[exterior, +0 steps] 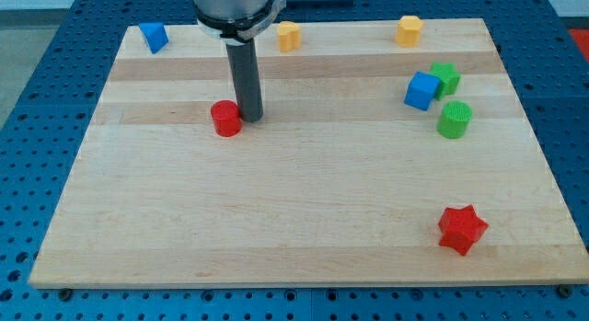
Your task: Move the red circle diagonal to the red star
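The red circle (225, 118) is a short red cylinder lying left of the board's middle. My tip (250, 115) stands right beside it, touching or nearly touching its right side. The red star (461, 229) lies near the view's bottom right, far from the circle and the tip.
A blue cube (422, 90), a green block (445, 77) and a green cylinder (454, 120) cluster at the right. A blue block (154, 36) sits at the top left. Two yellow-orange blocks, one (289, 35) and another (409, 29), sit along the top edge of the wooden board (304, 220).
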Motion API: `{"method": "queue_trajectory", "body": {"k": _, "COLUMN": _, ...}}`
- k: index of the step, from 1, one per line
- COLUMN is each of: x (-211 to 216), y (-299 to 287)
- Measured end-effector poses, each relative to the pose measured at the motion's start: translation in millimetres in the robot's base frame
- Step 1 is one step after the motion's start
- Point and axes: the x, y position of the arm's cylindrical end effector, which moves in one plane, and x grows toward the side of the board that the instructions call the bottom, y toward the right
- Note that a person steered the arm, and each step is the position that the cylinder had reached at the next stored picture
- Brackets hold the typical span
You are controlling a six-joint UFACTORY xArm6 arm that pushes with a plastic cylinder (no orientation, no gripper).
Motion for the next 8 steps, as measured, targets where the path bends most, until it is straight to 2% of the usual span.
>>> {"method": "queue_trajectory", "body": {"k": 2, "x": 0, "y": -71}}
{"method": "queue_trajectory", "body": {"k": 3, "x": 0, "y": -75}}
{"method": "queue_trajectory", "body": {"k": 4, "x": 8, "y": -5}}
{"method": "queue_trajectory", "body": {"k": 5, "x": 23, "y": 3}}
{"method": "queue_trajectory", "body": {"k": 8, "x": 33, "y": -126}}
